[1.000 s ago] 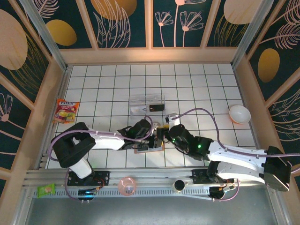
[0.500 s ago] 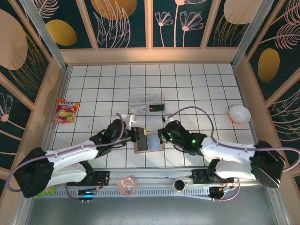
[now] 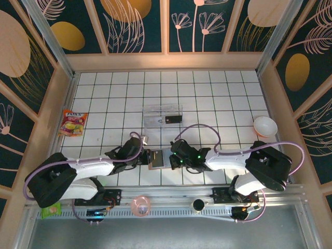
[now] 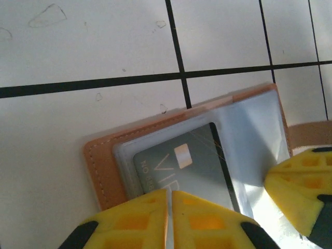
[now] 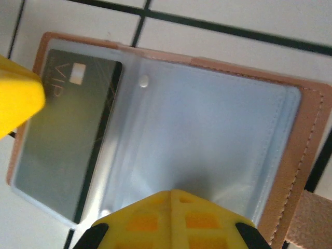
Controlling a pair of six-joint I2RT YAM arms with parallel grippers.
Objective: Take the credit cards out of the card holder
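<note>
Card holder: the small tan-brown leather bifold card holder [image 3: 158,158] lies open and flat on the white tiled surface [image 3: 207,93], near the front edge, between my two arms.
Card: a dark grey-green rectangular plastic card marked VIP [image 4: 192,171] sits under a clear plastic sleeve [image 5: 207,135], in the half nearer the left jaws. The other half of the sleeve looks empty.
Left jaws: together, with the yellow pads [image 4: 129,218] at the holder's edge over one end of the card. I cannot tell whether they pinch anything thin.
Right jaws: together, with their yellow pads [image 5: 150,212] down on the edge of the empty half. Nothing thick sits between them.
Step in hand: I judge this to be pinning the holder open so the card can be drawn out.
Doing it well: I want the right jaws pressing straight down on leather, not on the card's half. The left jaws should part slightly, take the card's exposed end and pull along its length. I cannot tell which sleeve edge is open, so I check that first.
Risk: the sleeve is slick and thin. A pinch that catches plastic with the card drags the whole holder.
Tray: the clear plastic tray [image 3: 155,111] stands well behind the holder, with a dark flat piece in it, possibly a card already out.
</note>
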